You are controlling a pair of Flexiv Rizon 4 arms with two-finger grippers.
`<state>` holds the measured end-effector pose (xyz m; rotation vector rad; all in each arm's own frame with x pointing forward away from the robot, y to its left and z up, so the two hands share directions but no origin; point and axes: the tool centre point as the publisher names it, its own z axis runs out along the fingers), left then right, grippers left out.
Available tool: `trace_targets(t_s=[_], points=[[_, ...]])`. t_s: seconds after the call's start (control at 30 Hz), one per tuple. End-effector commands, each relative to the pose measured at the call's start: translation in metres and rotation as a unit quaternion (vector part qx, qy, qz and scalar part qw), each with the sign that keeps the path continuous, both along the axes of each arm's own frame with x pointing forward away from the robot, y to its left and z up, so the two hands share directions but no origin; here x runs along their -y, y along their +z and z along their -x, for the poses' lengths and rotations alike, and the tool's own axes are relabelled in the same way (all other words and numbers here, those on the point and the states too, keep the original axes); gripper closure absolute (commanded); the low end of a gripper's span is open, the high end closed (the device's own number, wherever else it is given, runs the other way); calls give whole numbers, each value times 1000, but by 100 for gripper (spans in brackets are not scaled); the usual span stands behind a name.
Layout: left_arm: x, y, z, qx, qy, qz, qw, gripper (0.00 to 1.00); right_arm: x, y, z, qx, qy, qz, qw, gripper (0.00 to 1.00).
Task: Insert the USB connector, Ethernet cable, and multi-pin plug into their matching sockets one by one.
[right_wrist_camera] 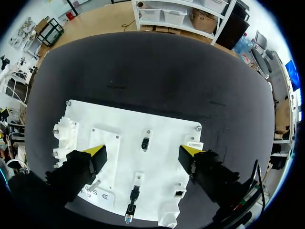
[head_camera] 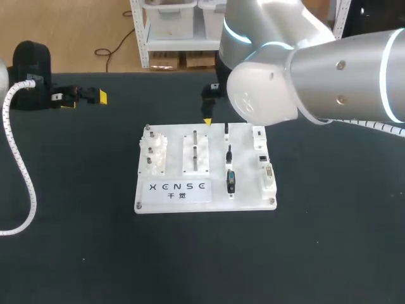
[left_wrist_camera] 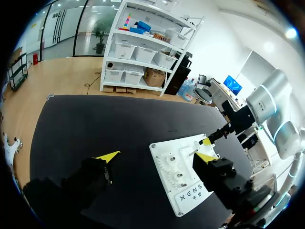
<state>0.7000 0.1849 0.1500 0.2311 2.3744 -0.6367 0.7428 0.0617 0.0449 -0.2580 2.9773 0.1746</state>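
Note:
A white practice board (head_camera: 205, 190) lies mid-table. Three dark plugs stand in a row on it: a small one (head_camera: 226, 129) at the far edge, a slim one (head_camera: 229, 153) in front of it, and a wider plug (head_camera: 231, 180) nearest me. A socket block (head_camera: 264, 166) runs along the board's right edge. My right gripper (head_camera: 209, 115) hangs open over the board's far edge. In the right wrist view its fingers (right_wrist_camera: 144, 151) straddle the small plug (right_wrist_camera: 145, 143) from above without touching it. My left gripper (head_camera: 95, 97) is open and empty, far left of the board (left_wrist_camera: 183, 176).
White gears (head_camera: 154, 155) on posts fill the board's left part, and a peg block (head_camera: 195, 152) stands at its middle. A white ribbed cable (head_camera: 25, 183) hangs along my left arm. Black table surface (head_camera: 316, 240) surrounds the board.

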Motion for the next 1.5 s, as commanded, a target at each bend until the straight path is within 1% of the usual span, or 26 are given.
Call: trace_targets(t_s=[0.03,0.43,0.67,0.9,0.93,0.97,1.0,1.03,1.07,1.13,1.2,1.43,1.5], points=[[0,0,0,0,0,0,1000,0,4,-3,-1,-3,-22,13,1000,0],[0,0,0,0,0,0,1000,0,3,-12,-5,-15,-45,29,998,0],[0,0,0,0,0,0,1000,0,0,-21,-11,-21,-59,43,997,0],[0,0,0,0,0,0,1000,0,-1,-24,-12,-28,-66,44,996,0],[0,0,0,0,0,0,1000,0,-1,-25,-12,-28,-67,44,996,13],[0,0,0,0,0,0,1000,0,-1,-26,-12,-29,-67,43,996,29],[0,0,0,0,0,0,1000,0,-2,-27,-12,-29,-67,44,996,38],[0,0,0,0,0,0,1000,0,-2,-27,-12,-29,-68,43,996,53],[0,0,0,0,0,0,1000,0,-2,-27,-12,-30,-68,42,996,57],[0,0,0,0,0,0,1000,0,-2,-28,-12,-32,-69,39,996,61],[0,0,0,0,0,0,1000,0,-1,-28,-12,-33,-69,38,996,67],[0,0,0,0,0,0,1000,0,0,-30,-11,-39,-73,35,996,72],[0,0,0,0,0,0,1000,0,0,-31,-11,-41,-74,35,996,75]])
